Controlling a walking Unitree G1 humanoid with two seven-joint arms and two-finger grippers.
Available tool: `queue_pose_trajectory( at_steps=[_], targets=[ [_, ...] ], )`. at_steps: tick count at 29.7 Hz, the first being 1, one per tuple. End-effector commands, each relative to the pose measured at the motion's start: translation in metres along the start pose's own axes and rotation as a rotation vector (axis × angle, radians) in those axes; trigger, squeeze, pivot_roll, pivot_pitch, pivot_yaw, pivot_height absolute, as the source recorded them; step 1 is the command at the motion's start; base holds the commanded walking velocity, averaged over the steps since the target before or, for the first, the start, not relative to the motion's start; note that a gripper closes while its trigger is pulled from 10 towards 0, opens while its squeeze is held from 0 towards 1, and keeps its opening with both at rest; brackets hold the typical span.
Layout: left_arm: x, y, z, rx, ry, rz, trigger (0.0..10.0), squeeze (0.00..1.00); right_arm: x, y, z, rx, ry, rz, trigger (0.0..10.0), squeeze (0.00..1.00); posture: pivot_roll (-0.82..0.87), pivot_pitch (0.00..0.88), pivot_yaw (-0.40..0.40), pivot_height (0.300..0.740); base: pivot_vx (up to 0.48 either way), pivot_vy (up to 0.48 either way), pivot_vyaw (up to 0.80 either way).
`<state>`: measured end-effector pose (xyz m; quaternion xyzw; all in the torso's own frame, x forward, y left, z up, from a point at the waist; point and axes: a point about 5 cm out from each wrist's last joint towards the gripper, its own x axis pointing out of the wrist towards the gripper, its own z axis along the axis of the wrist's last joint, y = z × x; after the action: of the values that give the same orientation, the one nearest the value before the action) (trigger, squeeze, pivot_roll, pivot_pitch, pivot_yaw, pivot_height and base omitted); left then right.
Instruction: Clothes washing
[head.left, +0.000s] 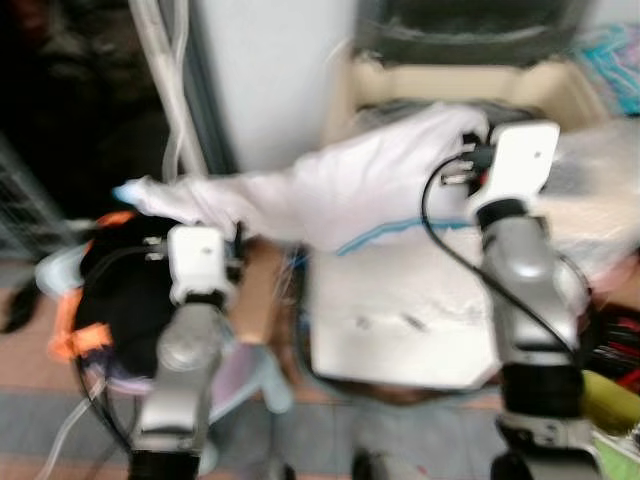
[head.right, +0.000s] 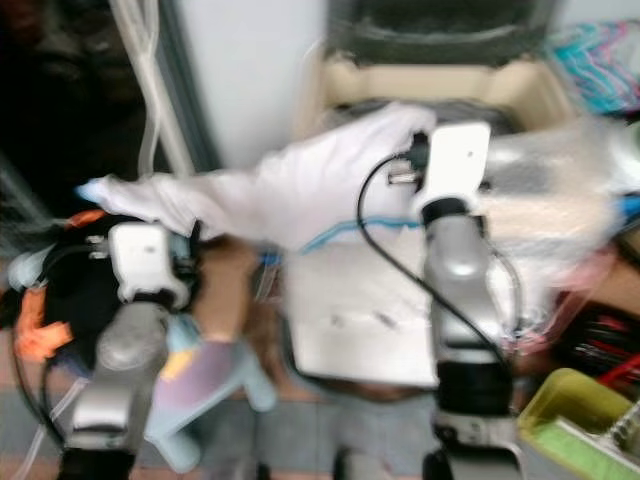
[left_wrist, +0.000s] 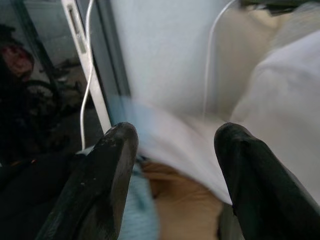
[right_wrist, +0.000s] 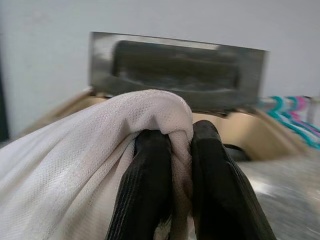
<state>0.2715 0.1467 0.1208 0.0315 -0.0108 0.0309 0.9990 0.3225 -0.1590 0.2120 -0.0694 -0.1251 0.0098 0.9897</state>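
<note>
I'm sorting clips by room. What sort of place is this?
Probably a home laundry corner: an open cream top-loading washing machine, pink and teal clothes hangers beside it, and a white mesh garment pinched in the right hand.

There is one white mesh-fabric garment (head.left: 330, 195), one cream top-loading washing machine (head.left: 540, 85) with one grey raised lid (right_wrist: 175, 67), two silver robot arms with black two-fingered grippers, one at the left (left_wrist: 172, 150) and one at the right (right_wrist: 180, 150), and one yellow-green plastic bin (head.right: 575, 420).

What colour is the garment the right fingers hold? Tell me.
White garment, clearest in the right wrist view.
</note>
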Motion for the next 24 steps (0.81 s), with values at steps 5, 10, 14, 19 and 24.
queue_pose_trajectory(
  at_steps=[5, 10, 14, 19, 24],
  targets=[
    [0.003, 0.000, 0.008, -0.018, -0.030, -0.014, 10.0, 0.00, 0.002, 0.001, 0.007, -0.008, -0.038, 0.010, 10.0, 0.00, -0.06, 0.018, 0.099, 0.740, 0.000, 0.000, 0.00],
    [0.004, 0.005, 0.012, -0.019, -0.051, -0.015, 10.0, 0.00, 0.002, 0.006, 0.005, -0.007, -0.032, 0.068, 10.0, 0.00, -0.06, 0.032, 0.102, 0.740, 0.109, 0.000, 0.00],
    [0.001, 0.004, 0.008, -0.023, -0.035, -0.019, 10.0, 0.00, 0.001, 0.011, 0.004, -0.021, -0.041, 0.130, 10.0, 0.00, -0.06, 0.026, 0.099, 0.740, 0.290, 0.000, 0.00],
    [-0.002, -0.001, 0.005, -0.033, -0.025, -0.038, 10.0, 0.00, 0.005, 0.018, 0.017, -0.082, -0.109, 0.262, 10.0, 0.00, -0.06, 0.024, 0.102, 0.740, 0.308, 0.000, 0.00],
    [-0.001, -0.005, 0.005, -0.038, -0.033, -0.056, 10.0, 0.00, 0.026, 0.029, 0.048, -0.157, -0.226, 0.396, 10.0, 0.00, -0.06, 0.011, 0.100, 0.740, 0.383, 0.000, 0.00]
  ],
)
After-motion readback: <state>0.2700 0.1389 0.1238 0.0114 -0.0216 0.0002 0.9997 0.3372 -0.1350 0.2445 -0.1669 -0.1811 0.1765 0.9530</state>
